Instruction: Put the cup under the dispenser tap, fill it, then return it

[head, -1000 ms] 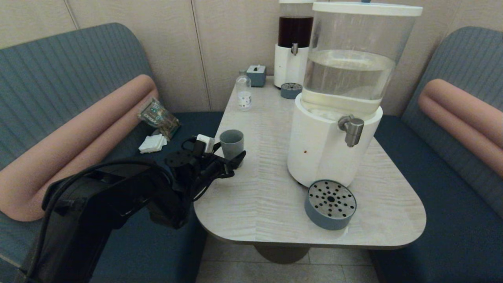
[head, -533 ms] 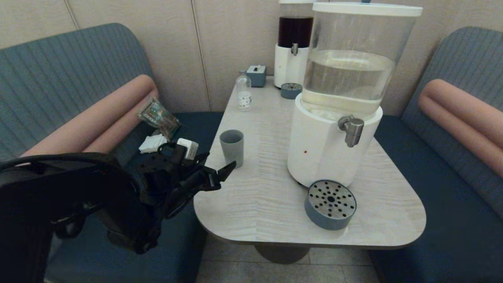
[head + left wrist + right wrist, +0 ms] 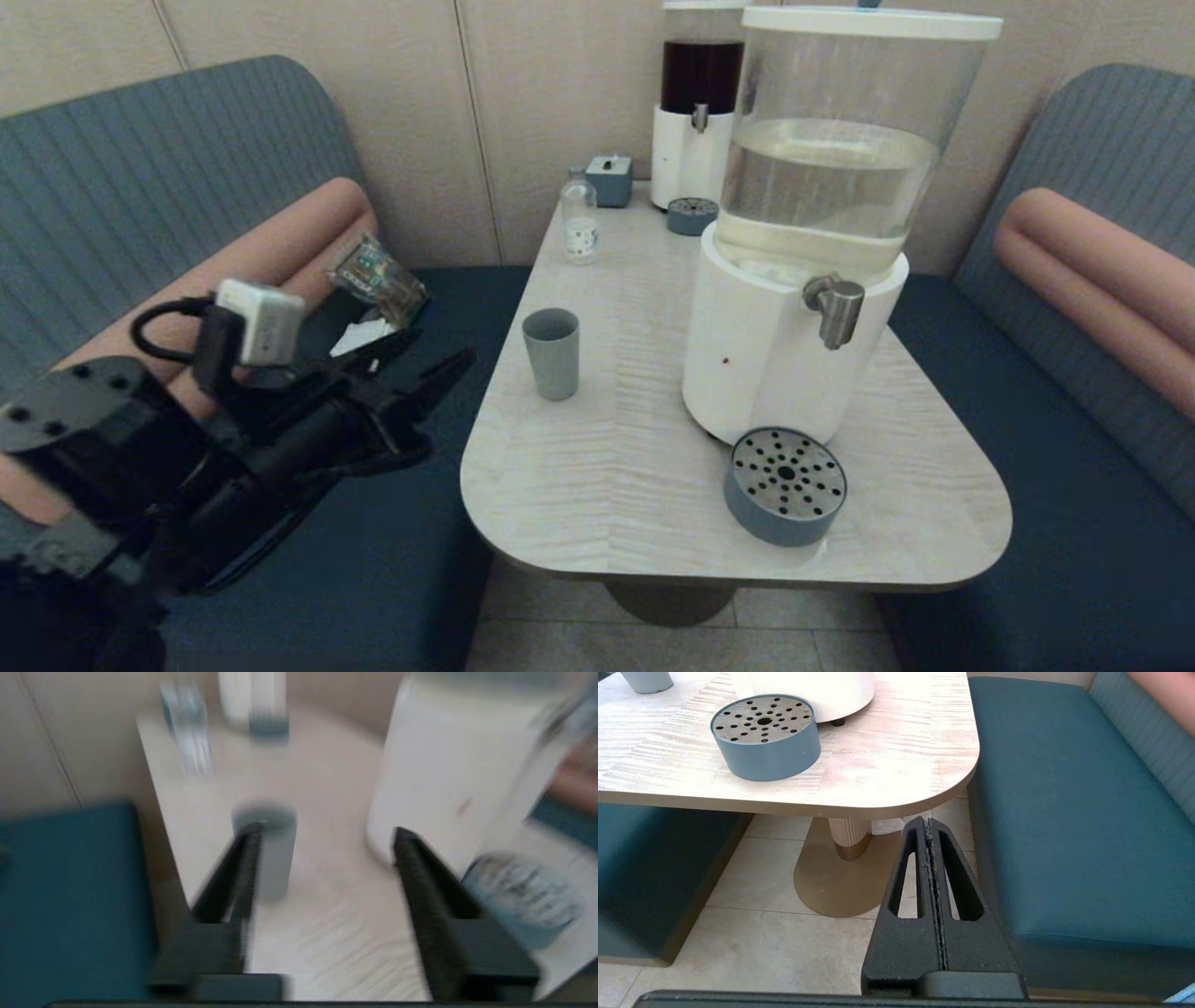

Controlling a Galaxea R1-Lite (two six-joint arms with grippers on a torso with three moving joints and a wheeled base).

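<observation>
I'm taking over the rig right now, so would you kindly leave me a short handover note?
Left end effector: open, empty, off the table's left edge over the bench, apart from the cup.
Right end effector: shut, parked low beside the table.
Cup: upright on the table, left of the dispenser, not on the drip tray.
Dispenser tap: nothing under it.
Whether the cup is filled cannot be told; check before resuming.

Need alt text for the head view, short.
A grey-blue tapered cup stands alone on the pale wood table, left of the brushed-steel tap and round perforated drip tray. The open black left gripper hangs off the table's left edge.
</observation>
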